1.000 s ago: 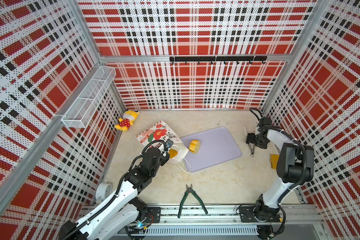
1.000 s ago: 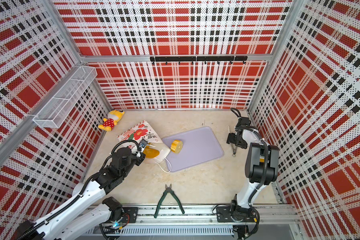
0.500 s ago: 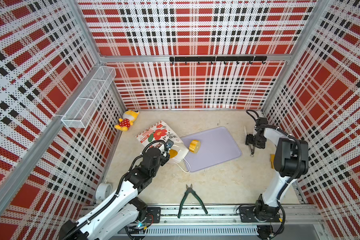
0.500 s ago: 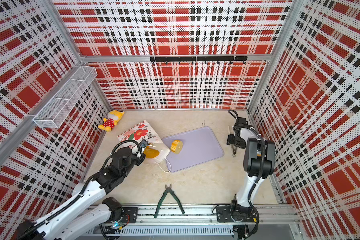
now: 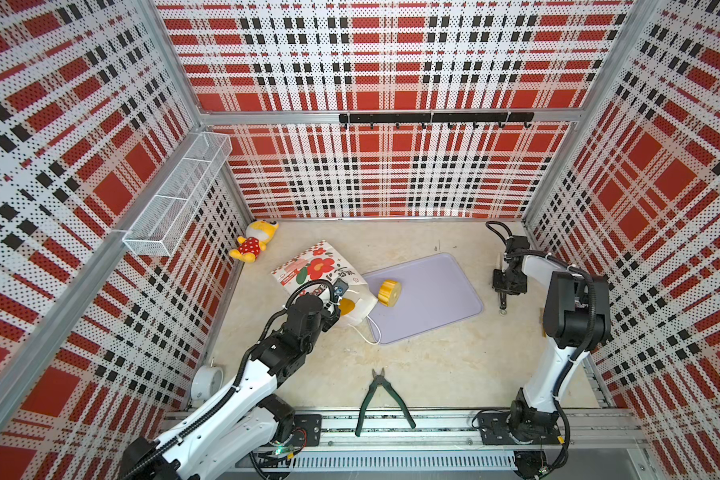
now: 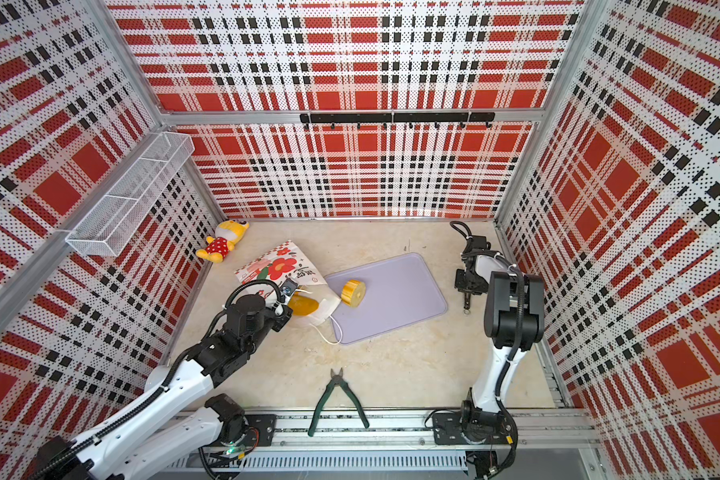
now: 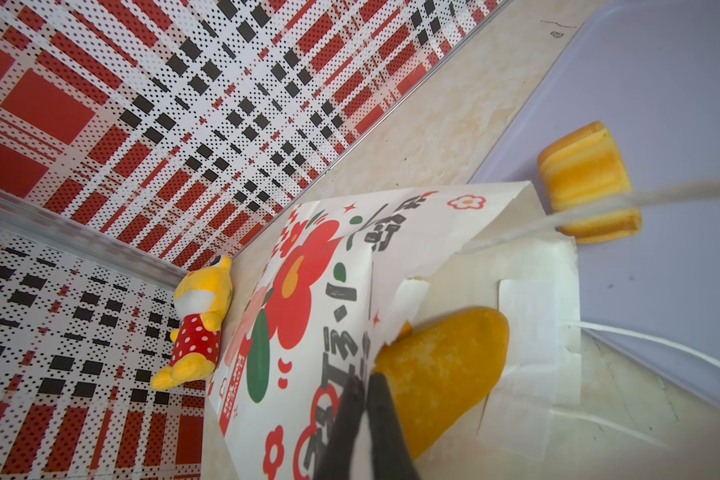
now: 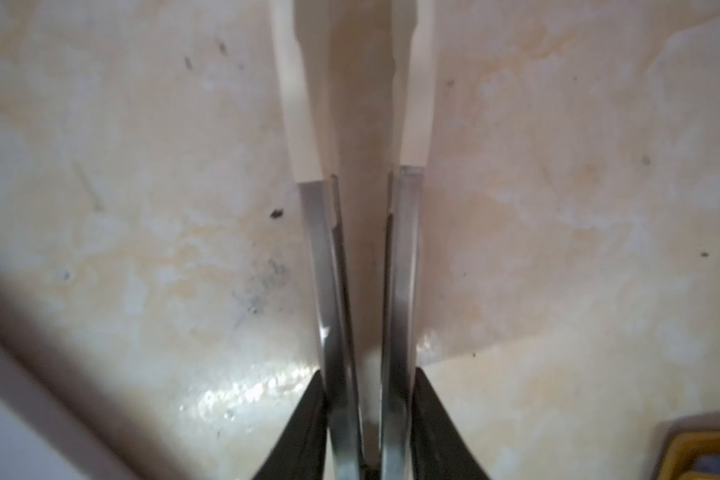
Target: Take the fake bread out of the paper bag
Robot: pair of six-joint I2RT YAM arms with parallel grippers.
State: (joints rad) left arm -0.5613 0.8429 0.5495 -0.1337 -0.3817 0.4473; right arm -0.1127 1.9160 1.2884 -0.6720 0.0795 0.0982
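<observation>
Left gripper [image 7: 366, 380] is fully closed, and we see its black fingers [image 7: 385, 415] pinching the upper paper lip of the paper bag [image 5: 316, 268] at the mouth. The bag lies on its side on the table [image 5: 433, 365], left of the middle and toward the far-left corner. Its mouth end rests over the left rim of the lilac tray [image 5: 433, 291]. One piece of fake bread, the long loaf [image 7: 445, 365], sits in the open mouth, partly under the pinched lip. A fluted cake [image 5: 388, 292] stands on edge on the tray, just beside the bag mouth. We can't see any other bread.

Right gripper [image 8: 368, 374] is down near the table's right edge, toward the far-right corner. Its jaws are narrowed onto metal tongs [image 8: 329, 270], a finger pressing each arm from outside. The tongs' cream tips are a little apart.

A plush doll [image 5: 252, 245] lies in the far-left corner, and pliers [image 5: 381, 399] lie at the front edge.
</observation>
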